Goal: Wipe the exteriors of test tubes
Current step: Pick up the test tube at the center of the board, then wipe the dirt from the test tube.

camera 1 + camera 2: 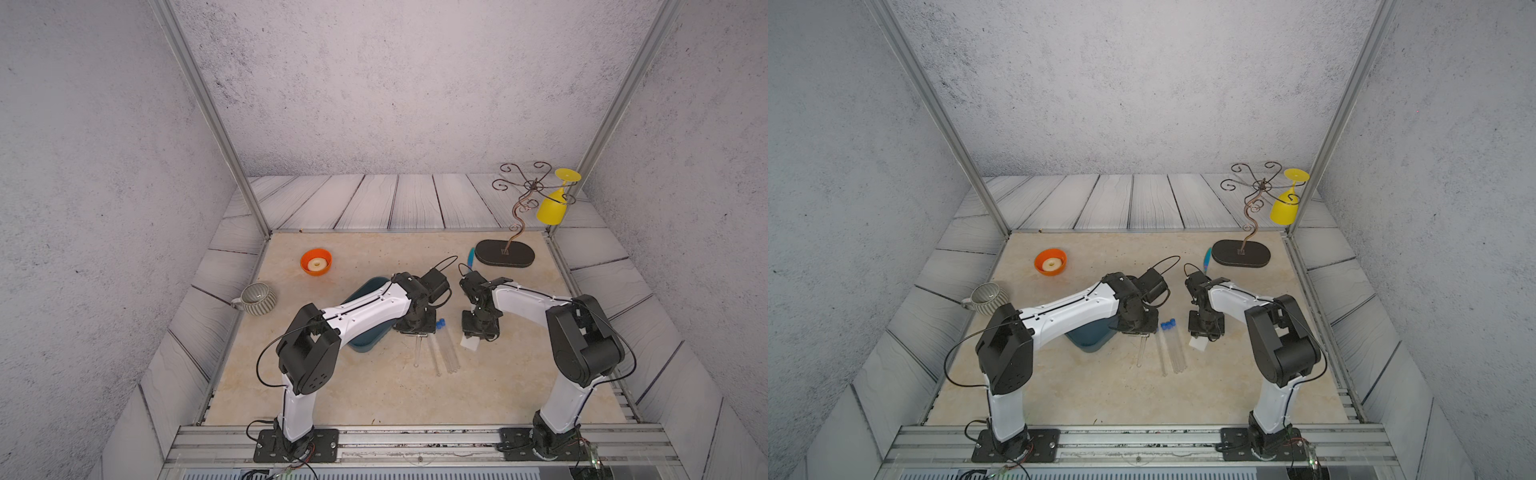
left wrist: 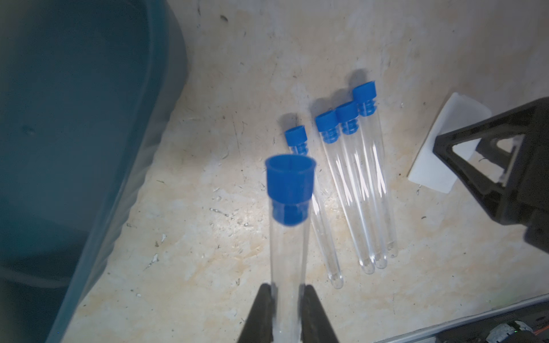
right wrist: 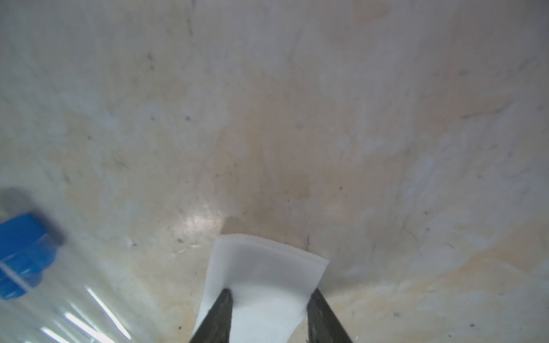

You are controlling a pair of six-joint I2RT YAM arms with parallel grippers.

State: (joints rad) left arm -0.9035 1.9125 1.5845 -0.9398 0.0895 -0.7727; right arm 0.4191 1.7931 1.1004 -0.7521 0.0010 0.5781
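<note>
Left pincer (image 2: 286,288) clamps a test tube (image 2: 288,255), cap (image 2: 289,181) pointing away from it; right pincer (image 3: 271,292) is closing on the white pad (image 3: 267,261).

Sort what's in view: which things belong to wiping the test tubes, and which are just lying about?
In the job:
held test tube, gripped by the left claw
four test tubes lying on the table
white wipe between the right claw's open fingers

Lying about:
teal tub
orange bowl
striped mug
teal-handled knife
wire stand
yellow glass hanging from it
</note>
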